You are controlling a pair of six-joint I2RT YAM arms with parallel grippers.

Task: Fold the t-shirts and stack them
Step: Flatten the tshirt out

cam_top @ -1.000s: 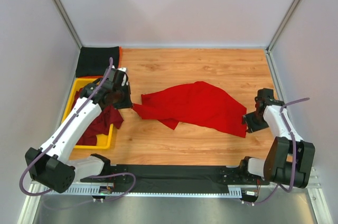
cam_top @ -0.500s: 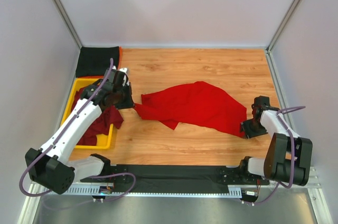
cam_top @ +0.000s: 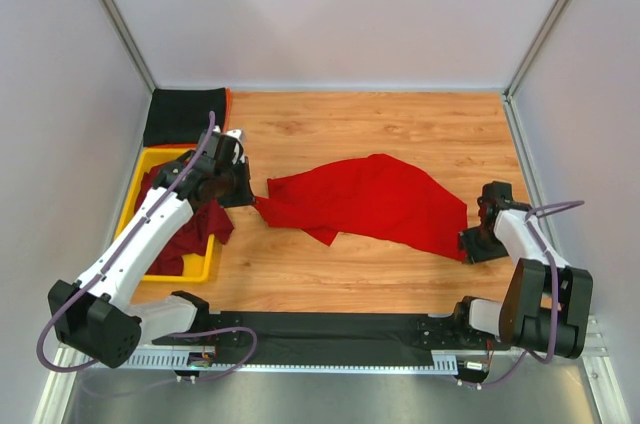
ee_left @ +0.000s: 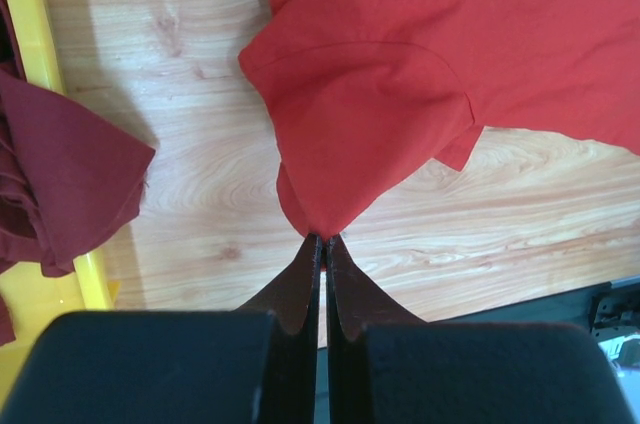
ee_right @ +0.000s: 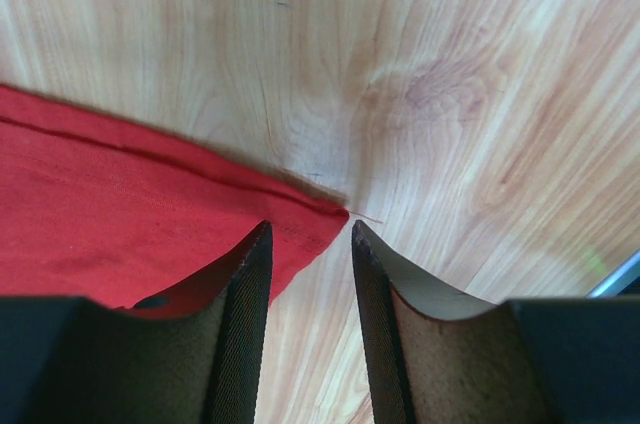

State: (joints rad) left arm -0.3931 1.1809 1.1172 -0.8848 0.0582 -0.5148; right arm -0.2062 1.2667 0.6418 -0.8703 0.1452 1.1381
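**Red t-shirt held at one end, the other gripper at its corner**

The red t-shirt (cam_top: 370, 199) lies crumpled and unfolded in the middle of the wooden table (cam_top: 400, 124), stretching from left to right. The left gripper (ee_left: 320, 239) is at the left tip of the shirt. Its jaws are pressed together and pinch a small point of the red cloth between them. The right gripper (ee_right: 308, 229) is low at the near right corner of the same shirt. Its jaws stand apart, and the hemmed corner of the shirt lies between them on the wood, not clamped.

At the left side of the table there is a yellow tray (cam_top: 200, 269) with maroon t-shirts (cam_top: 185, 234) heaped in it. One of them hangs over the rim onto the table. Behind the tray, in the far left corner, a black t-shirt (cam_top: 185, 116) lies folded flat.
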